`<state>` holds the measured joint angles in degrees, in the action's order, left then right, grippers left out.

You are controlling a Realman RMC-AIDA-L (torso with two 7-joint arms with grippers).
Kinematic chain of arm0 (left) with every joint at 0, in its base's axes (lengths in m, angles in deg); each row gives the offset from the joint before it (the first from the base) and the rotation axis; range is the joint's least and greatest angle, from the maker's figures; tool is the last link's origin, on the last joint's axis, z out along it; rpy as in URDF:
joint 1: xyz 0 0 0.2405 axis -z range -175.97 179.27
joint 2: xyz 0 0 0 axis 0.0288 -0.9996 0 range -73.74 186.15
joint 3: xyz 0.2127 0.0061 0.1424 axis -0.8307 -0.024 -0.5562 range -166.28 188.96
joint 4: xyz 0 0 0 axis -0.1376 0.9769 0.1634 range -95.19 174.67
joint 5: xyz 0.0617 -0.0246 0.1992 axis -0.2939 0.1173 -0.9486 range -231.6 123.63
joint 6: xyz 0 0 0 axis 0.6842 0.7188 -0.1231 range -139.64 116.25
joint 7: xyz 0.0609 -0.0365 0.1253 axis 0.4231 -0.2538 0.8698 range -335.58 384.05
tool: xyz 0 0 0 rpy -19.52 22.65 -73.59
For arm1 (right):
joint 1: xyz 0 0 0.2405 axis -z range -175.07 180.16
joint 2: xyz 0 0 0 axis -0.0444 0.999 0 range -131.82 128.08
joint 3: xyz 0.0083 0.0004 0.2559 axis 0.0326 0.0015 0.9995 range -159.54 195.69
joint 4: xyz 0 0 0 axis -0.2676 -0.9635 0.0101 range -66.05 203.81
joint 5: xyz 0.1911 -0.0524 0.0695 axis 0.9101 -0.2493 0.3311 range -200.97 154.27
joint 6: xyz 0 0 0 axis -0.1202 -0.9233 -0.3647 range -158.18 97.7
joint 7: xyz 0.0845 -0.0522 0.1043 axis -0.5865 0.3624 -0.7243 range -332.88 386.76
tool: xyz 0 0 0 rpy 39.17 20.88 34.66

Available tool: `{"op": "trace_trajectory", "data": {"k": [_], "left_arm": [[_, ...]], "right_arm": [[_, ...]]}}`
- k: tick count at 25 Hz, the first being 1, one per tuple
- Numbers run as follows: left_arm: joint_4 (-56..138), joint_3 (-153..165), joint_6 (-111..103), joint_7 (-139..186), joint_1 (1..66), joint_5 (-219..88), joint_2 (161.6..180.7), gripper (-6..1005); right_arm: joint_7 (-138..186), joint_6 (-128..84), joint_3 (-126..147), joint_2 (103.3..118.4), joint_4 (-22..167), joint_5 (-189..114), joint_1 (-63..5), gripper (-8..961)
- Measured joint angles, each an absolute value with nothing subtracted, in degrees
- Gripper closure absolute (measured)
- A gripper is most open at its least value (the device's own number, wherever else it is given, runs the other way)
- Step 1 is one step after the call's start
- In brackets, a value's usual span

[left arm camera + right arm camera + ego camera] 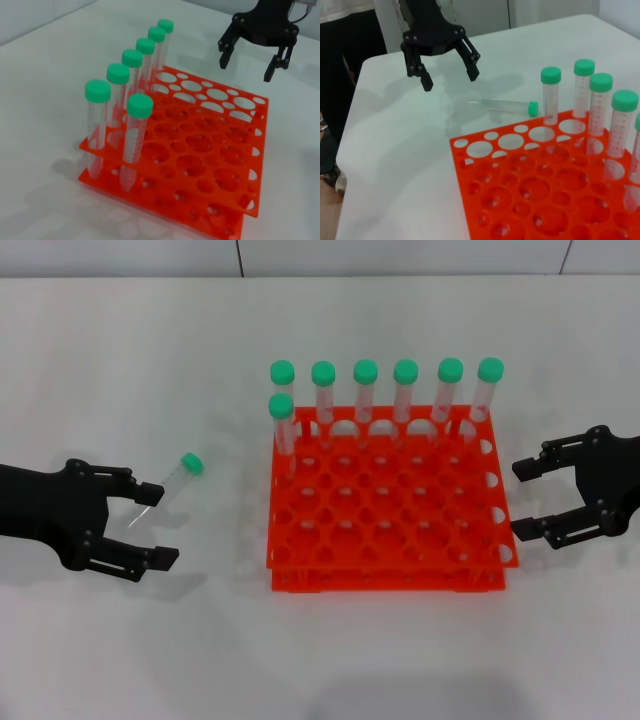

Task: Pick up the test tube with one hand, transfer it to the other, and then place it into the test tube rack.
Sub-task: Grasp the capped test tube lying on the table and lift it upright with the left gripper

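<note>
- The test tube [172,484] lies flat on the white table [120,640], its long axis slanted: green cap away from the robot and toward the test tube rack [390,530], tapered tip back toward the left gripper [158,526].
- The left gripper hangs with its two black fingers spread wide and holding nothing; the tube's tip sits just at the mouth of that gap, close beside the farther finger [140,490].
- Between this gripper and the orange rack runs a strip of bare table, the tube's cap lying in it, apart from the rack's edge.
- The right gripper [532,502] waits just off the rack's opposite edge, fingers likewise apart and empty, not touching the rack.
- Seven capped tubes [365,390] stand upright along the rack's far rows, six in the back row and one just in front at the left gripper's end; the nearer holes are unfilled.
</note>
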<state>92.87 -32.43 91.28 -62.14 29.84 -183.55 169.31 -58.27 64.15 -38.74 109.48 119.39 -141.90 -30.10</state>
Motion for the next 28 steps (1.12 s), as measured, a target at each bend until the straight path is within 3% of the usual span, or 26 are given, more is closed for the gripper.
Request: {"op": "trace_trajectory", "data": {"k": [28], "left_arm": [[92.82, -32.33, 90.62, -61.53, 29.43, -183.29, 170.26, 122]], "right_arm": [[-56.63, 63.82, -38.52, 111.21, 119.80, -141.57, -28.85, 206]]}}
